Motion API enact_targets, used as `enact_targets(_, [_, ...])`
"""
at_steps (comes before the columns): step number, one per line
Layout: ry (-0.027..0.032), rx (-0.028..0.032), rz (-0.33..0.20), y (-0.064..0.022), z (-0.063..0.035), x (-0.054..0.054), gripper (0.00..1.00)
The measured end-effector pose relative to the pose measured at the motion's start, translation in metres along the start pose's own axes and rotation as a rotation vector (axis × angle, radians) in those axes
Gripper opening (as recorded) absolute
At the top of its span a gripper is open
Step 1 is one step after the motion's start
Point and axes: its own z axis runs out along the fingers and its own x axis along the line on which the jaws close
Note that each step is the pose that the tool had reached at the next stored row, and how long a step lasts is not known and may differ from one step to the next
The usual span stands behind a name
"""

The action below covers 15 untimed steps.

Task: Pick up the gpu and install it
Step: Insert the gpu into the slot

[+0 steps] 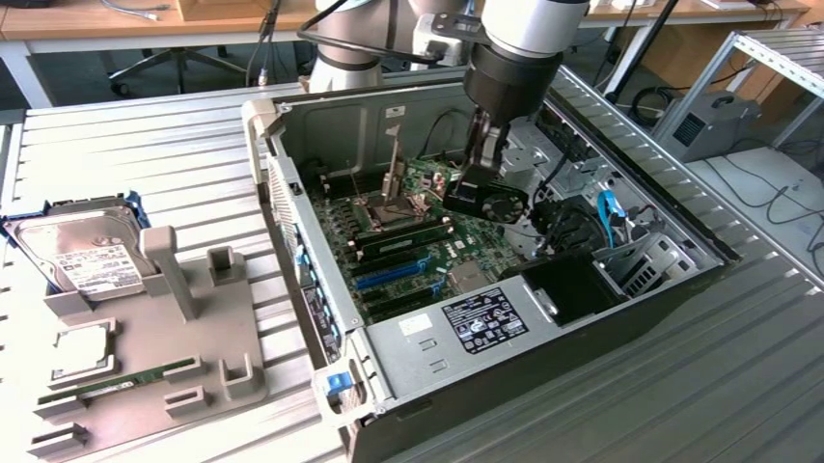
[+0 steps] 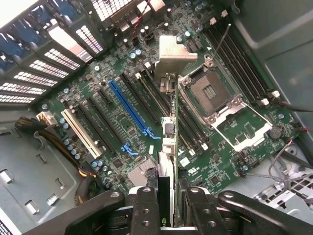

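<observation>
My gripper (image 1: 480,181) is shut on the gpu (image 1: 489,203), a card with a black round fan, and holds it inside the open computer case (image 1: 670,217) above the green motherboard (image 1: 386,253). In the wrist view the gpu (image 2: 168,147) is seen edge-on between my two black fingers (image 2: 146,208), with its silver end bracket (image 2: 173,56) at the far end. It hangs above the board between the blue slot (image 2: 129,110) and the CPU socket (image 2: 210,93). Whether it touches the board I cannot tell.
A grey holder tray (image 1: 193,338) on the exterior view's left carries a hard drive (image 1: 84,256), a CPU chip (image 1: 84,347) and a RAM stick (image 1: 123,378). Case walls, cables (image 1: 612,217) and a drive cage (image 1: 644,265) surround the board. A white slot (image 2: 83,132) lies a few slots away from the blue one.
</observation>
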Motion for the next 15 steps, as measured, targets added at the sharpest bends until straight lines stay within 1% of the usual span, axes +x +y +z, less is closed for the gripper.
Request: enact_targets(15, [0.0009, -0.0015, -0.055, 0.0, 0.0, 0.0, 0.26])
